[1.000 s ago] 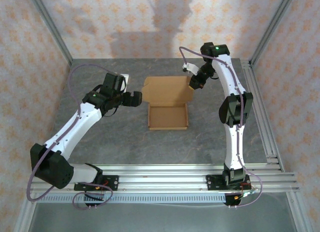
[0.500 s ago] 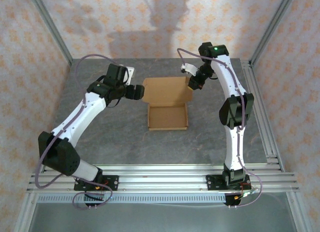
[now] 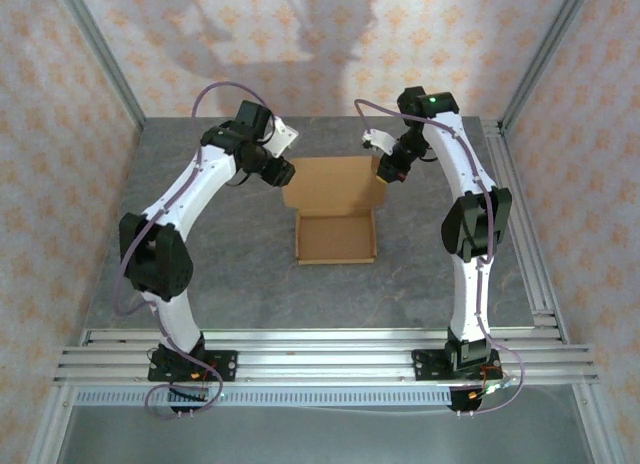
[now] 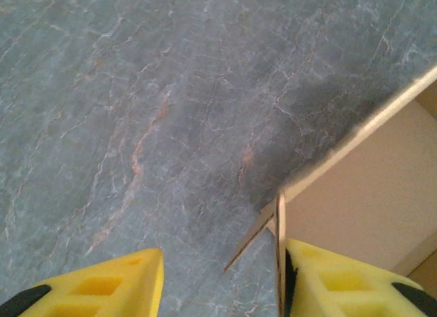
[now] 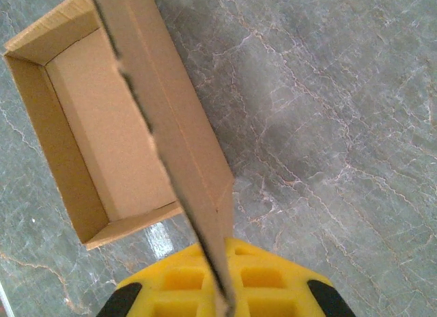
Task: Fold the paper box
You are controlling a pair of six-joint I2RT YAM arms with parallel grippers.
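The paper box (image 3: 335,237) is brown cardboard, a shallow open tray on the grey table with its lid panel (image 3: 335,181) raised behind it. My right gripper (image 3: 386,170) is shut on the lid's right side flap. In the right wrist view that flap (image 5: 179,126) runs down between the yellow fingers (image 5: 177,286), with the tray (image 5: 102,146) to the left. My left gripper (image 3: 281,172) is at the lid's left edge. Its jaws (image 4: 222,279) stand apart, with a thin flap edge (image 4: 280,249) between them against the right finger (image 4: 341,283); the left finger (image 4: 102,290) is clear of it.
The grey stone-patterned table top (image 3: 230,264) lies around the box. Aluminium rails (image 3: 330,349) cross the near edge and another rail (image 3: 520,224) runs along the right side. Patterned walls close in the back and both sides.
My left arm has swung from left of the tray back and right to the lid's left edge, and its jaws have narrowed. The right gripper has kept its hold.
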